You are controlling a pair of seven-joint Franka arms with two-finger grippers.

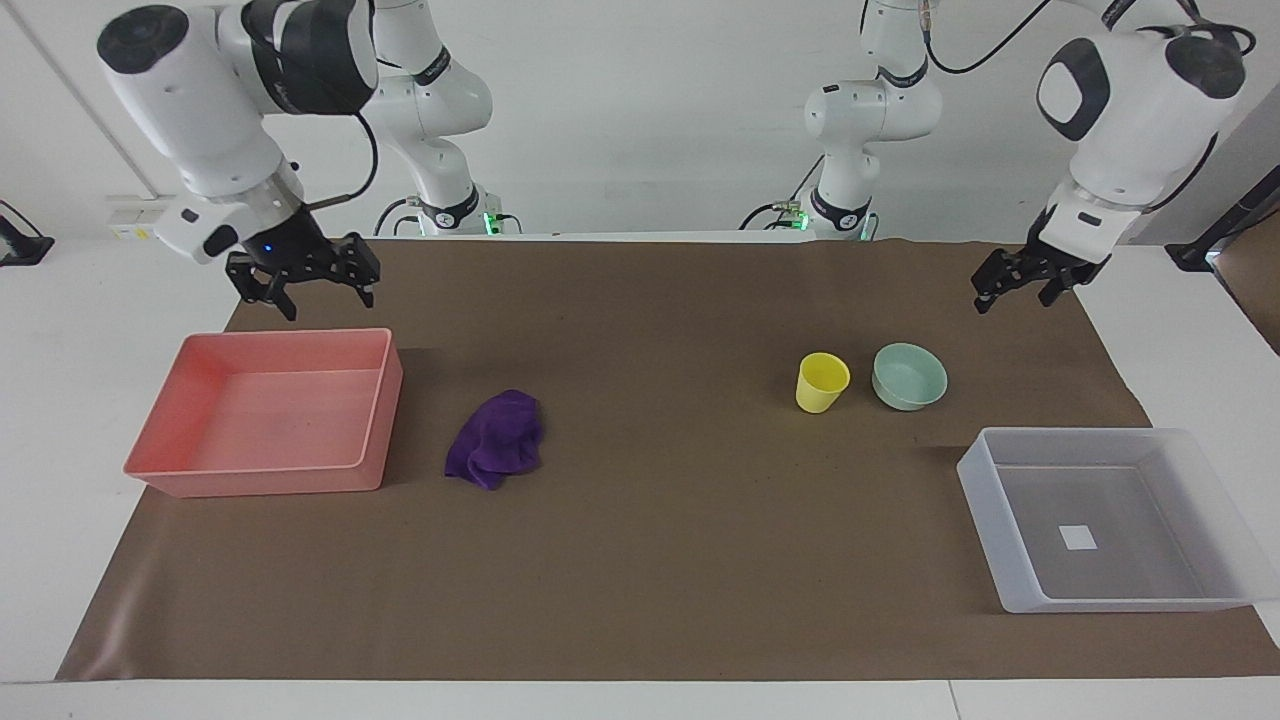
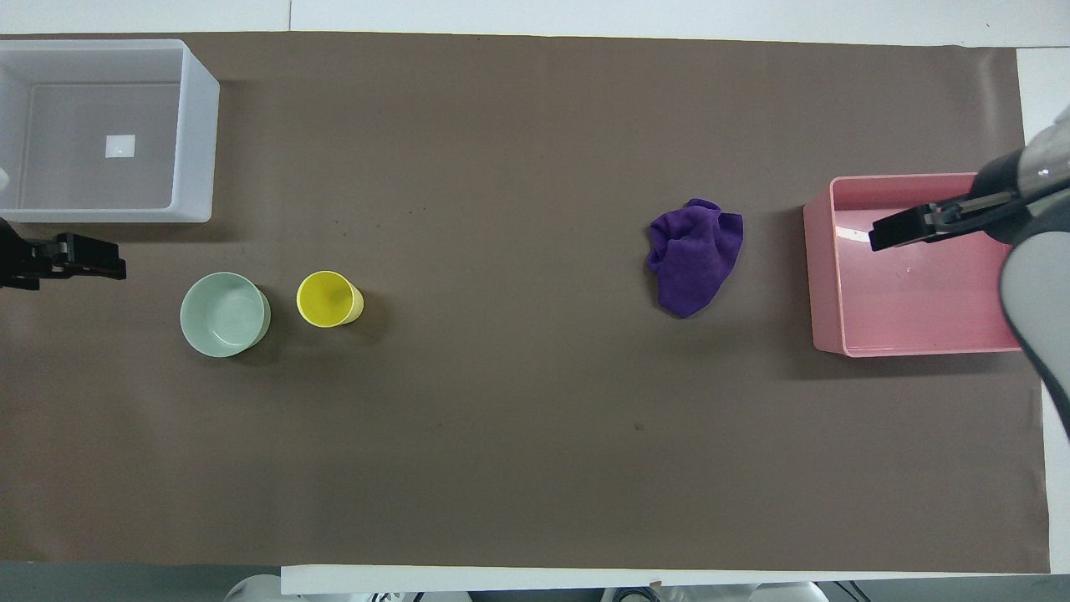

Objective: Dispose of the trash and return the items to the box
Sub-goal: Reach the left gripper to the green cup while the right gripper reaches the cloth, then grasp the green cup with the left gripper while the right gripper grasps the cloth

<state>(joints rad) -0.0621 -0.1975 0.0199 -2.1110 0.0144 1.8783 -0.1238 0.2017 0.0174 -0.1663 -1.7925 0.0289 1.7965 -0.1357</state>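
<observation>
The purple cloth (image 1: 497, 438) (image 2: 694, 255) lies crumpled on the brown mat beside the pink tray. The yellow cup (image 1: 822, 382) (image 2: 328, 298) stands upright next to the mint-green bowl (image 1: 909, 376) (image 2: 224, 314). The translucent box (image 1: 1000, 560) (image 2: 196, 134) is empty, with a white label on its bottom, and sits farther from the robots than the bowl. My right gripper (image 1: 328, 298) (image 2: 886, 234) is open and empty, up in the air over the mat at the tray's edge. My left gripper (image 1: 1015, 298) (image 2: 100, 267) is open and empty, raised over the mat beside the bowl.
The empty pink tray (image 1: 385, 410) (image 2: 823, 276) sits at the right arm's end of the mat. The brown mat (image 1: 650, 560) covers most of the white table. Both arm bases stand at the robots' edge of the table.
</observation>
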